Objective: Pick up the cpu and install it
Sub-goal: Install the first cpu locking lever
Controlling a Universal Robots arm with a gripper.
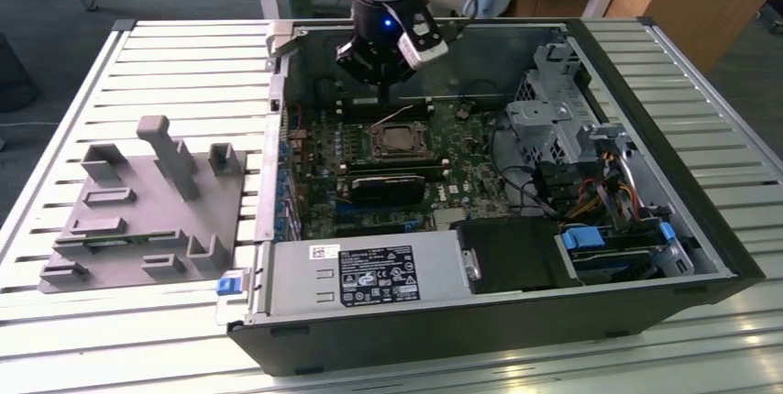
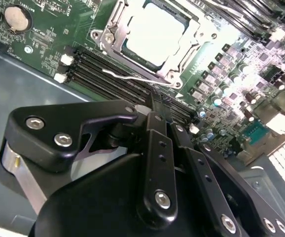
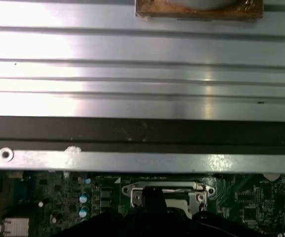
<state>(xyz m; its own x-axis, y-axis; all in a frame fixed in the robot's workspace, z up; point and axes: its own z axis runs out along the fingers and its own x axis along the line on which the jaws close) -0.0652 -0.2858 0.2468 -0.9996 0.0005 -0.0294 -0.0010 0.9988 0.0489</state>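
**Ana:** Gripper [image 2: 156,101] first: in the second wrist view the two dark fingers meet at a narrow tip, and I see nothing between them. Closed and empty, I'd say.

**Ben:** Agreed. In the exterior view the gripper [image 1: 383,92] hangs inside the computer case [image 1: 667,128], above the board and touching nothing I can make out.

**Ana:** Just beyond the tip run the black memory slots [image 2: 95,64], and past them a thin wire lever [image 2: 127,76] stands raised from the socket's corner.

**Ben:** And the cpu [image 2: 155,32]?

**Ana:** It lies flat inside the socket's metal frame [image 2: 108,39], pale top facing up. The exterior view also shows the cpu [image 1: 394,142], in the socket near the middle of the motherboard [image 1: 318,174].

**Ben:** So the placing looks done, or close to it. What makes this step go well?

**Ana:** My judgement: the chip has to sit level, with all four edges inside the frame and no corner riding up. Any contact should be straight down and light. The tip should stay clear of the lever and the slots, because a sideways nudge could skew the chip.

**Ben:** Further out?

**Ana:** The grey fixture [image 1: 147,202] with upright posts stands on the slatted table [image 1: 159,55], on the exterior view's left and close beside the case.
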